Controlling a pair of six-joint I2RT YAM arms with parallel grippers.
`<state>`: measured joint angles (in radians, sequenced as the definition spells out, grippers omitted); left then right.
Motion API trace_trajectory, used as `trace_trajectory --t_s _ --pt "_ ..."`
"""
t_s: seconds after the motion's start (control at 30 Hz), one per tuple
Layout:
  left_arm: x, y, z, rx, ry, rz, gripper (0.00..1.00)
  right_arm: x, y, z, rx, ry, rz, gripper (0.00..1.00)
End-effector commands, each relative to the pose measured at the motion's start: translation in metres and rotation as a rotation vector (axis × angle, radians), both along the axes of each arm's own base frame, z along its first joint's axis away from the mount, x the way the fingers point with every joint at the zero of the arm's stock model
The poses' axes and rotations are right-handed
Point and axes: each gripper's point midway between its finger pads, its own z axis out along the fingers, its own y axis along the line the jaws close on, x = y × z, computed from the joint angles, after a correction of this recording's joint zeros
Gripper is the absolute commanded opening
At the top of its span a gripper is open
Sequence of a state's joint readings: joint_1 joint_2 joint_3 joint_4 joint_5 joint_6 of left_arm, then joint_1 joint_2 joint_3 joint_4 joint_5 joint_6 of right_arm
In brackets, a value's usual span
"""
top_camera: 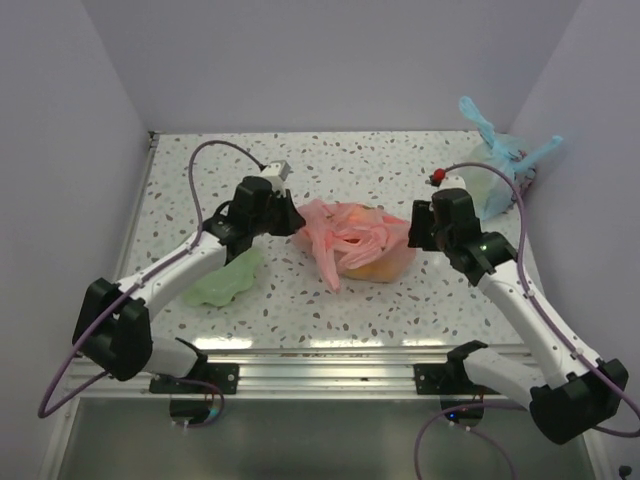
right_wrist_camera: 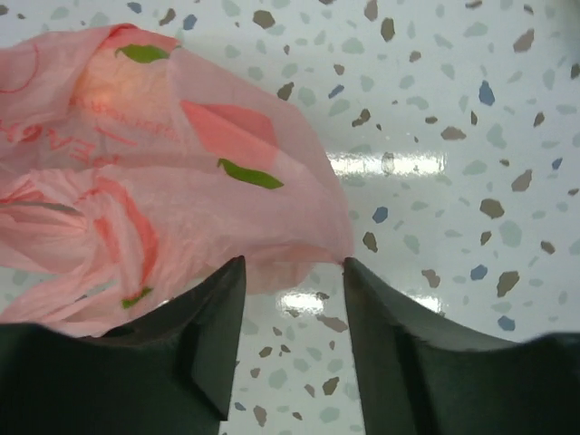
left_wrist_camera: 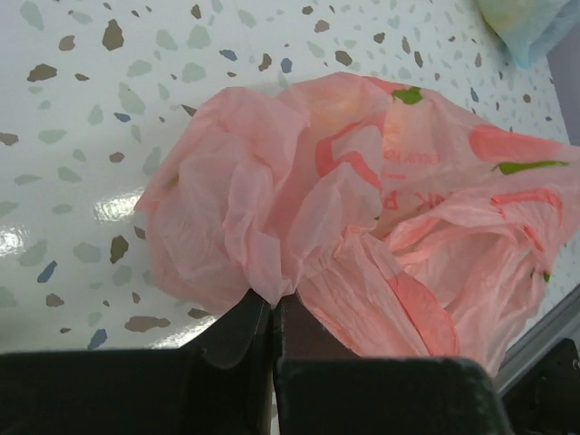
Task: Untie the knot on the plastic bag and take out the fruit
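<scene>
The pink plastic bag (top_camera: 350, 240) lies crumpled in the middle of the table. Something yellow-orange, the fruit (top_camera: 375, 268), shows through its lower right side. A loose pink ear (top_camera: 328, 270) trails toward the front; I cannot make out a tied knot. My left gripper (top_camera: 285, 216) is at the bag's left edge, and in the left wrist view it (left_wrist_camera: 272, 299) is shut on a fold of the bag (left_wrist_camera: 362, 199). My right gripper (top_camera: 416, 236) is at the bag's right side; it (right_wrist_camera: 292, 267) is open, with the bag's edge (right_wrist_camera: 181, 199) just ahead of its tips.
A light green plastic sheet (top_camera: 225, 280) lies near the left arm, left of the bag. A light blue tied bag (top_camera: 497, 170) stands at the back right by the wall; its corner also shows in the left wrist view (left_wrist_camera: 535, 27). Walls close the left, back and right sides.
</scene>
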<state>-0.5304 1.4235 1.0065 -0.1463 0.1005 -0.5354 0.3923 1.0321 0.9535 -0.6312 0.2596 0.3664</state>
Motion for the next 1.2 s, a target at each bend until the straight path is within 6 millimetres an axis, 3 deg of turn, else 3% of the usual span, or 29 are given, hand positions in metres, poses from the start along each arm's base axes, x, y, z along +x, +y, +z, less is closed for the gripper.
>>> trace_trajectory --t_s 0.0,0.03,0.07,0.13,0.17,0.23,0.4,0.57,0.7,0.77,0.8,0.87,0.9,0.97,1.0,1.17 --pt "-0.019 -0.013 0.033 -0.109 -0.052 -0.074 0.00 0.001 0.026 0.046 0.017 -0.070 0.167 0.54" --pt "-0.024 -0.015 0.032 -0.125 -0.041 -0.080 0.00 0.002 0.030 0.051 0.010 -0.077 0.180 0.65" --pt "-0.027 -0.016 0.036 -0.136 -0.047 -0.083 0.00 0.004 0.036 0.065 0.012 -0.103 0.200 0.70" --pt "-0.031 -0.018 0.038 -0.145 -0.045 -0.087 0.00 0.001 0.058 0.065 -0.016 -0.081 0.267 0.80" --pt "-0.033 -0.018 0.041 -0.150 -0.050 -0.089 0.00 0.004 0.063 0.075 -0.042 -0.105 0.274 0.82" --pt "-0.035 -0.019 0.041 -0.152 -0.052 -0.088 0.00 0.007 0.078 0.064 -0.081 -0.068 0.301 0.86" --pt "-0.037 -0.015 0.043 -0.147 -0.060 -0.083 0.00 0.031 0.076 0.050 -0.175 -0.078 0.228 0.92" --pt "-0.044 -0.008 0.034 -0.135 -0.048 -0.071 0.00 0.048 0.072 0.006 -0.298 0.021 0.184 0.93" --pt "-0.051 0.005 0.020 -0.092 -0.023 -0.031 0.00 0.049 0.047 -0.023 -0.407 0.078 0.096 0.84" --pt "-0.051 0.014 0.018 -0.063 -0.029 0.002 0.00 0.047 0.024 -0.032 -0.460 0.103 0.020 0.76" --pt "-0.053 0.020 0.010 -0.036 -0.013 0.014 0.00 0.048 0.001 -0.032 -0.463 0.124 -0.046 0.73" --pt "-0.052 0.031 0.004 0.004 -0.013 0.054 0.00 0.046 -0.022 -0.034 -0.409 0.147 -0.124 0.62" --pt "-0.054 0.036 -0.004 0.023 0.002 0.064 0.00 0.048 -0.045 -0.022 -0.366 0.121 -0.199 0.58" --pt "-0.051 0.046 -0.007 0.046 -0.005 0.099 0.00 0.049 -0.065 -0.008 -0.323 0.089 -0.269 0.49" --pt "-0.051 0.050 -0.011 0.058 -0.004 0.110 0.00 0.048 -0.068 0.003 -0.300 0.061 -0.288 0.45" --pt "-0.040 0.043 -0.011 0.050 -0.010 0.091 0.00 0.055 -0.063 0.046 -0.212 -0.040 -0.296 0.07"
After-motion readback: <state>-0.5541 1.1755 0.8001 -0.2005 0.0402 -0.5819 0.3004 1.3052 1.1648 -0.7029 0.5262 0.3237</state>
